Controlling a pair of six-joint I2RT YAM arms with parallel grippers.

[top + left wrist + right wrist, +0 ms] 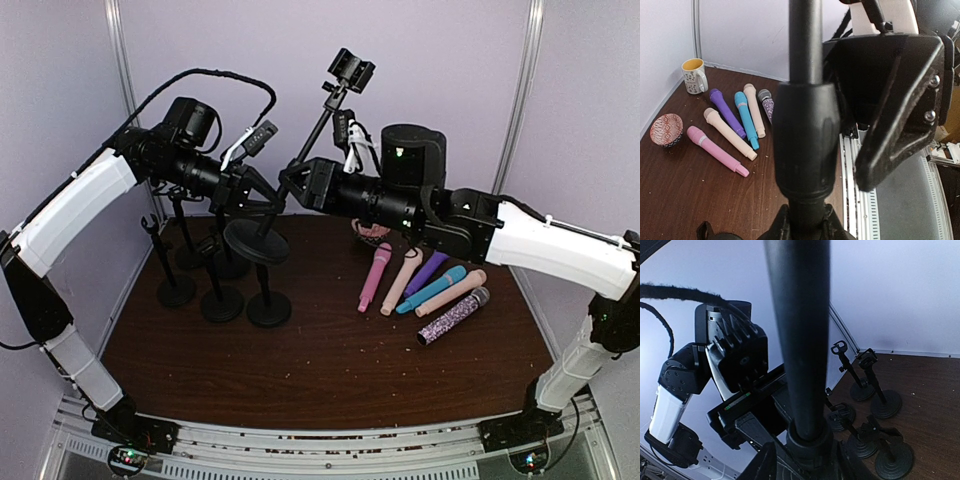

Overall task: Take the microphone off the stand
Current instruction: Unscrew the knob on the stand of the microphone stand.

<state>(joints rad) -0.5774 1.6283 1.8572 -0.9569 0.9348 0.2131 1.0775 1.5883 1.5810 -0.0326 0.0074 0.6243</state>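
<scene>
A black microphone stand (256, 241) hangs tilted above the table, its round base low and its clip (350, 70) high at the back. No microphone shows in that clip. My left gripper (262, 203) is shut on the pole just below a thick collar (805, 140), its fingertips (777, 222) pressed to the pole. From the other side my right gripper (293, 183) reaches the same pole (800, 340), and its fingers (765, 465) sit against the collar. Several microphones lie on the table at the right, among them a pink one (375, 277) and a glittery one (453, 315).
Several other black stands (222, 300) stand on the left part of the brown table (320, 370). A patterned bowl (666, 129) and a mug (694, 76) sit behind the row of microphones. White walls close in on both sides.
</scene>
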